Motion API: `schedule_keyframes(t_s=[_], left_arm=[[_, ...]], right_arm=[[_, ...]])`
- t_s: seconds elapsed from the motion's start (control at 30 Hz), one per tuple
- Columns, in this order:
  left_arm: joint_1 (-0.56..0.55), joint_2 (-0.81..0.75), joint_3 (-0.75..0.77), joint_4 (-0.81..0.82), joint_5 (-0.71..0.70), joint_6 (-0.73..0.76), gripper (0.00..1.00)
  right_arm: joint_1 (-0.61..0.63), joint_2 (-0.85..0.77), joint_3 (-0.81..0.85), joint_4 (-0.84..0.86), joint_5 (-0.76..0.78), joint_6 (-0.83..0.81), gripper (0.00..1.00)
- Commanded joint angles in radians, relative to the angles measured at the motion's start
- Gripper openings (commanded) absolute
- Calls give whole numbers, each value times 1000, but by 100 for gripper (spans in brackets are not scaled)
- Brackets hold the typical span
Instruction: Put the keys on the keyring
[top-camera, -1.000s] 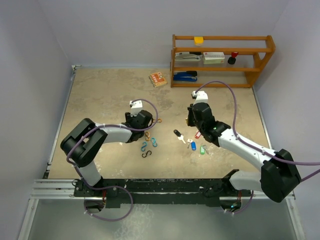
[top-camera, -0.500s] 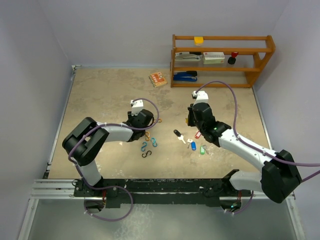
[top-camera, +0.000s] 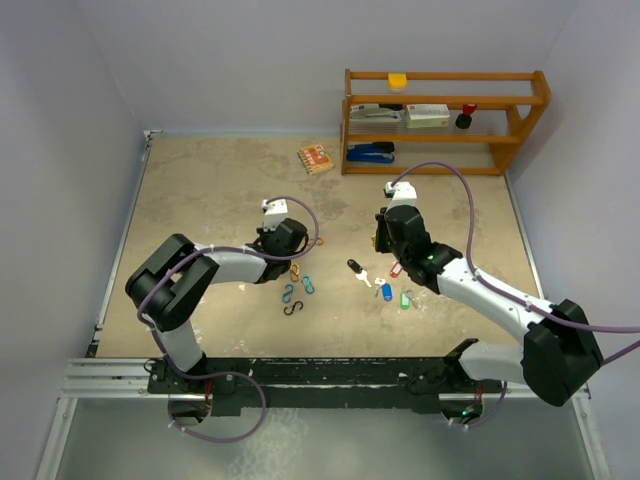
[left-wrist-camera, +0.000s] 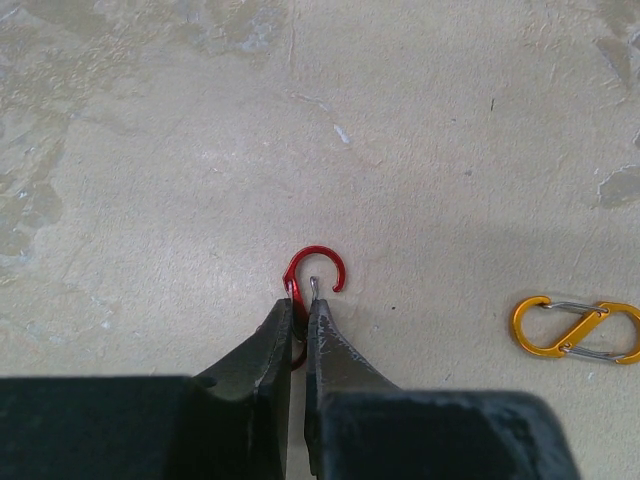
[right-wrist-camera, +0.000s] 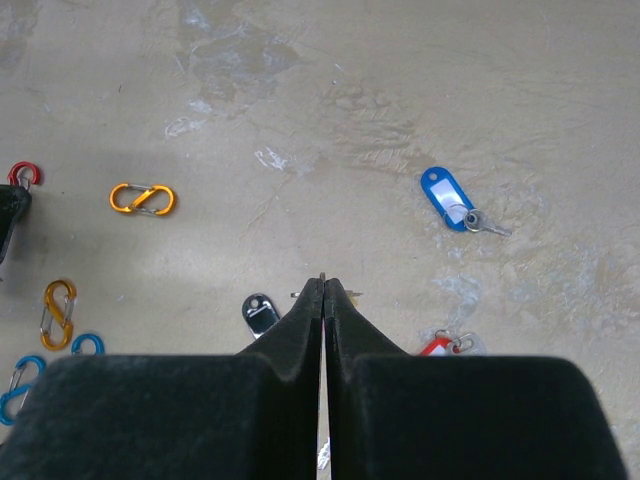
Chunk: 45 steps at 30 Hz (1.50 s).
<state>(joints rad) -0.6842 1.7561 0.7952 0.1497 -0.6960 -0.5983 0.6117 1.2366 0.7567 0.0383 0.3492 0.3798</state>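
Pinching the red clip (left-wrist-camera: 318, 266) between its fingertips, the left gripper (left-wrist-camera: 300, 302) is clenched low over the table (left-wrist-camera: 150, 150), left of centre. One hooked loop of the clip sticks out past the tips; the rest is hidden between the fingers. An orange clip (left-wrist-camera: 575, 330) lies flat to the right of it, apart from the gripper. On the right gripper (right-wrist-camera: 323, 288) the jaws are pressed together along their whole length. A thin sliver of metal shows at the very tip, too small to say what it is or whether it is held. The keys (top-camera: 382, 282) lie loose on the table right of centre, in a small spread group on the near side of the right gripper. From the right wrist, the blue-tag key (right-wrist-camera: 447, 198) lies flat, farther out and to the right of the fingers, metal end toward the right. The black tag (right-wrist-camera: 260, 312) sits just beside the left finger. The red tag (right-wrist-camera: 438, 346) is partly hidden behind the right finger. The other clips (top-camera: 298, 285) are scattered between the arms, near side of the left gripper. The shelf (top-camera: 445, 150) stands at the far right.
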Motion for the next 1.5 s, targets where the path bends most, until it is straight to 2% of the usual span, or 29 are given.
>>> schedule_keyframes(t_s=[0.0,0.1,0.37,0.63,1.07,1.47], left_arm=[[-2,-21,9,-73,25,35,0],[-1,-69,6,-59,87,65,0],[-1,-217,16,-28,368,124,0],[-9,-227,79,-10,588,145,0],[-110,-177,180,-42,617,133,0],[-159,-170,195,-20,609,114,0]], right_arm=[[5,-21,-5,12,-11,-17,0],[4,-12,-8,28,-43,-38,0],[5,-35,-37,101,-196,-96,0],[12,-24,-42,129,-296,-143,0],[77,9,-13,141,-302,-187,0],[103,13,-9,146,-281,-205,0]])
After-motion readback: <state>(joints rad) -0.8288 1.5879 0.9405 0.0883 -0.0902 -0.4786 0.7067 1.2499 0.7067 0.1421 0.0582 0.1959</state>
